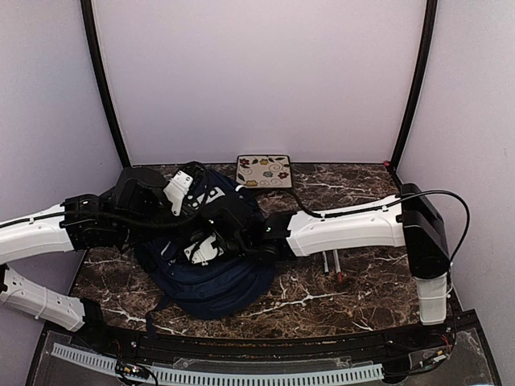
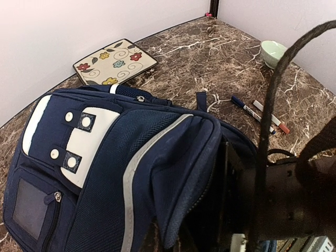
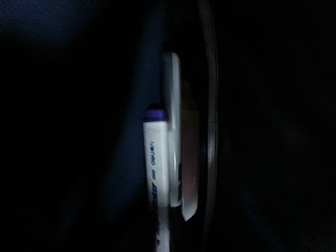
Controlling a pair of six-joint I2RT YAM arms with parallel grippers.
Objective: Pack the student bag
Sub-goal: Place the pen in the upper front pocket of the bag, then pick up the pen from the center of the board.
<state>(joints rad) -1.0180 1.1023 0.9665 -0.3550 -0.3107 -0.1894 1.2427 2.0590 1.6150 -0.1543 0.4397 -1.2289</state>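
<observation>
Dark lettering is printed along the barrel of a white marker (image 3: 156,173) with a violet band, but it is too blurred to be read. Almost everything else in the right wrist view is lost in darkness. Only two other pens and a pale strip (image 3: 173,131) are made out beside the marker, and the fingers themselves are not seen.

The student bag (image 2: 105,173) is laid left of centre on the marble table (image 2: 210,68), front pockets up. The right gripper (image 1: 205,248) is sunk into the bag's opening with its fingers drawn nearly together; whether the marker is clamped cannot be told. The left gripper (image 1: 187,197) is closed at the bag's top edge, and its fingertips are not shown in the left wrist view. A flowered board (image 2: 114,60) is seen beyond the bag.
</observation>
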